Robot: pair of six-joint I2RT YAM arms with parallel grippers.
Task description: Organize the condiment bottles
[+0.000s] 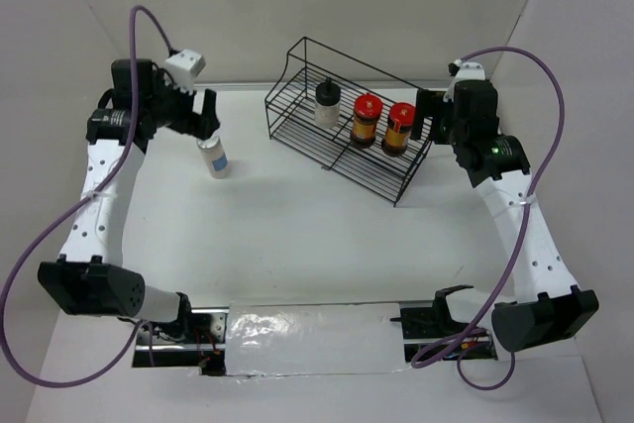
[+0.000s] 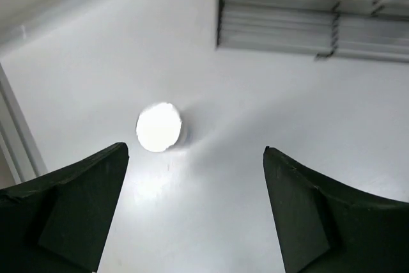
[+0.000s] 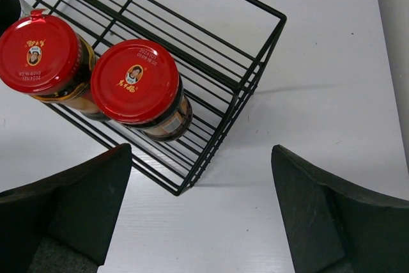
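Status: white jar (image 1: 213, 158) stands alone on table (image 1: 297, 235), well apart from rack (image 1: 396, 202). Other three sit in rack: black-capped jar (image 1: 328, 104), then two red-capped jars (image 1: 367, 118) side by side.

My left gripper (image 2: 195, 151) hovers above white jar, jaws spread wide, nothing held. Right gripper (image 3: 201, 151) likewise spread, empty, over rack end nr red caps.

Risk: in wrist view the jar sits off-centre, nearer one finger (image 2: 70, 202). Descending w/o re-centring, that finger could land on the cap or knock jar over. Cap is blown out white, so edge is hard to judge.
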